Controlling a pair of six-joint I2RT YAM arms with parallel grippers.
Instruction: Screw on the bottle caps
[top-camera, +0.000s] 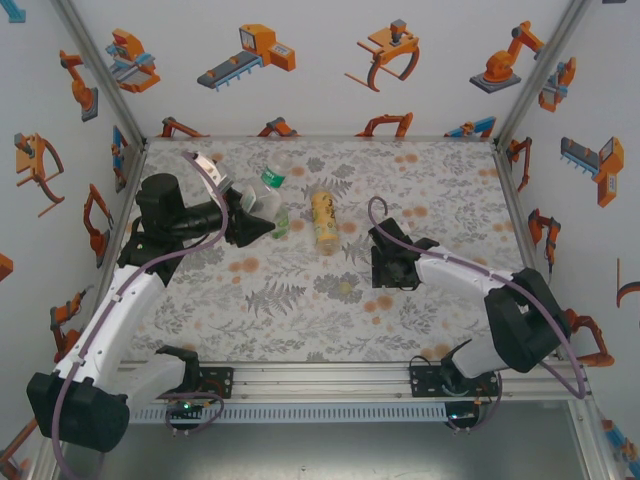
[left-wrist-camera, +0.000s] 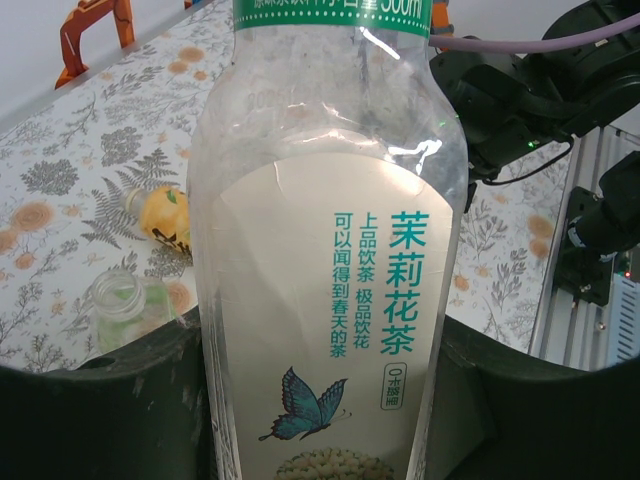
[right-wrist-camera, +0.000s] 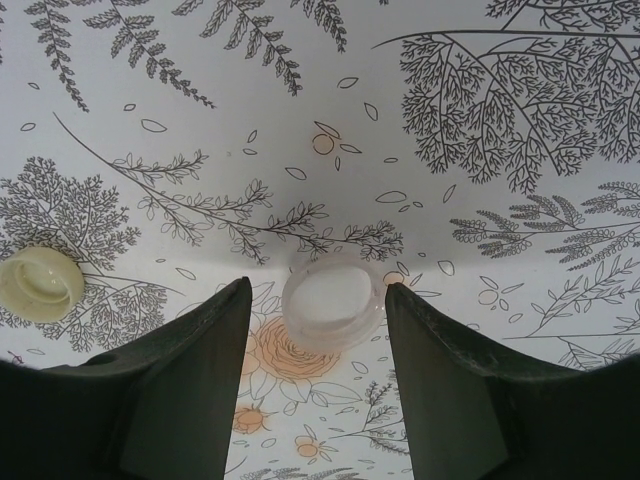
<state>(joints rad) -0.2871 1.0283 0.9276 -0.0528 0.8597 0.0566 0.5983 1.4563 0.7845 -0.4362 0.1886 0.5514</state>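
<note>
- My left gripper (top-camera: 255, 222) is clamped on the clear bottle (left-wrist-camera: 320, 250) – in the left wrist view I see its fingers pressed against both sides of the white-green label.
- I have the right gripper (right-wrist-camera: 318, 290) low over the table (top-camera: 420, 180), jaws apart and holding nothing.
- A cap (right-wrist-camera: 332, 302), pale and translucent, sits on the print between the two fingertips – close to the right one, though I cannot tell if they touch.
- A cream cap (right-wrist-camera: 40, 283) lies well off to the left of it.
- The yellow bottle (top-camera: 323, 222) lies on its side mid-table, between my two grippers.
- The green bottle (left-wrist-camera: 125, 305) is near it, mouth open.
</note>
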